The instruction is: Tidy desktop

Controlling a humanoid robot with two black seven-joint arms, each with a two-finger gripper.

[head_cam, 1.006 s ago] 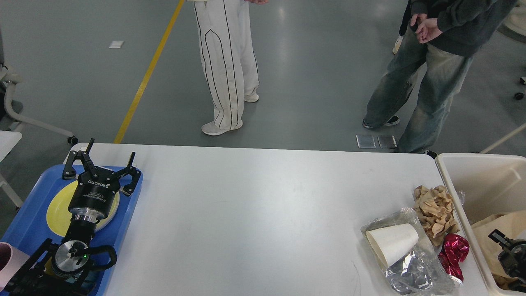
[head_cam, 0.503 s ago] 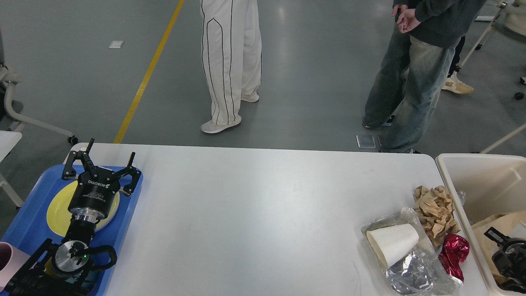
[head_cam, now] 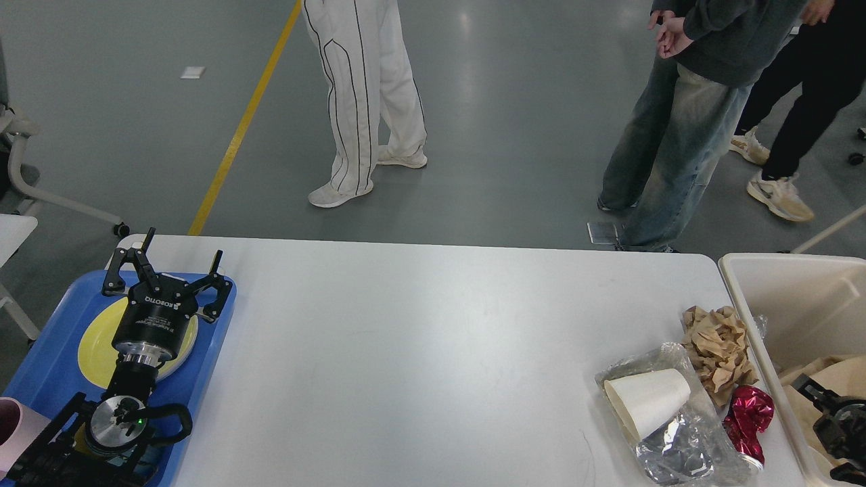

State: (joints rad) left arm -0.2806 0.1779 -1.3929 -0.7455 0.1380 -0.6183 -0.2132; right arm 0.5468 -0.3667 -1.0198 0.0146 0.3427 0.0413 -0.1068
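Note:
The white desktop (head_cam: pixel 419 352) fills the middle of the head view. At its right end lie a white paper cup (head_cam: pixel 646 400) on its side on a clear plastic bag (head_cam: pixel 676 454), a crumpled brown paper (head_cam: pixel 717 348) and a red foil wrapper (head_cam: pixel 747 416). My left gripper (head_cam: pixel 169 267) is open and empty above a yellow plate (head_cam: pixel 95 338) on the blue tray (head_cam: pixel 47 338). My right gripper (head_cam: pixel 829 416) is low inside the beige bin (head_cam: pixel 764 297), cut off by the frame's edge; its fingers cannot be told apart.
A pink cup (head_cam: pixel 10 423) shows at the tray's near left corner. Brown paper (head_cam: pixel 842 375) lies in the bin. Several people stand on the grey floor beyond the far edge, with a yellow floor line (head_cam: pixel 243 122) at left.
My right gripper has opened wide in the bin. The left arm has not moved. The people behind the table have shifted, and a third has come in at the right.

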